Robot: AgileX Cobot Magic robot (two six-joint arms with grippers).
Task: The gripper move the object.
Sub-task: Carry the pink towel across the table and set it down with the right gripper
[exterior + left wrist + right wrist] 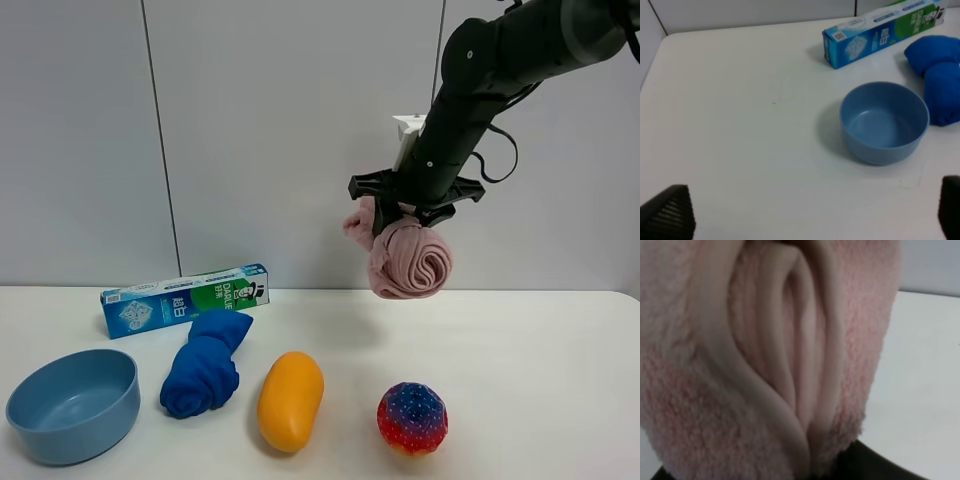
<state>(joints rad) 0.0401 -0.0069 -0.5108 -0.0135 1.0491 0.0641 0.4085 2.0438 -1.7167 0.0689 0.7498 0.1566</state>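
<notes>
Black arm (470, 100), black jaws, looped cable (514, 155)

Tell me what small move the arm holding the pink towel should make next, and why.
Probably ease the right pincer straight down a little: it is shut on the pink rolled towel, which hangs clear above the table, and the white surface beneath looks bare, behind the speckled ball.

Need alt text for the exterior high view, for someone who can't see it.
The right gripper holds the pink rolled towel in the air above the white table. Below lie a blue bowl, blue cloth, toothpaste box, orange object and speckled ball.
</notes>
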